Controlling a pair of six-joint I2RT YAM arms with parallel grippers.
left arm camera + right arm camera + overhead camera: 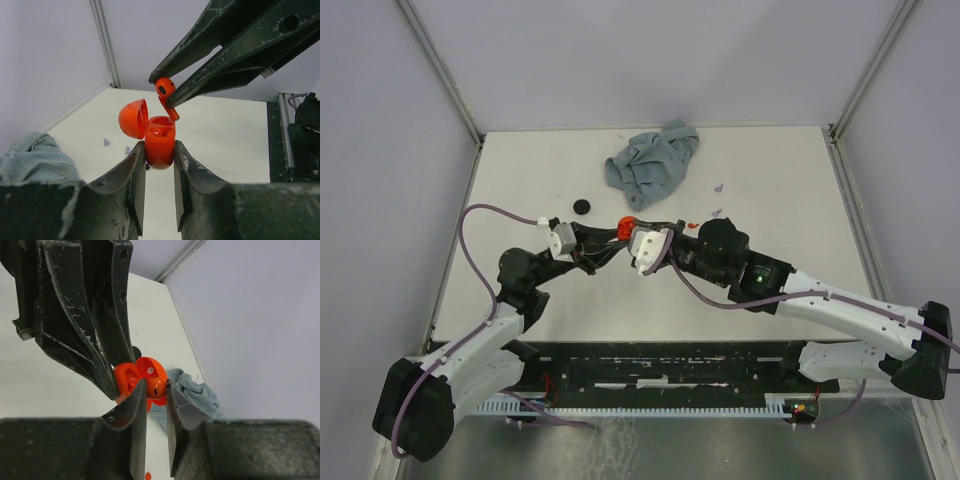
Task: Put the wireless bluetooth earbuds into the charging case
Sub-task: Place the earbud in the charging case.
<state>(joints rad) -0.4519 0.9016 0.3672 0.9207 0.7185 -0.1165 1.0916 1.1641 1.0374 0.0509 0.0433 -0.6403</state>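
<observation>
My left gripper (159,150) is shut on the lower body of the red charging case (160,142), held off the table with its lid (134,118) swung open to the left. Just above the case's sockets hangs a red earbud (165,93), stem pointing down, pinched in my shut right gripper (162,93). In the right wrist view the earbud (156,387) sits between my right gripper's fingertips (141,390) with the open case (127,380) right behind it. From the top view both grippers meet at the case (625,227) mid-table.
A crumpled blue-grey cloth (655,165) lies at the back. A black disc (582,206) sits just behind the left gripper. A small red piece (692,226) and tiny lilac pieces (718,187) lie on the table to the right.
</observation>
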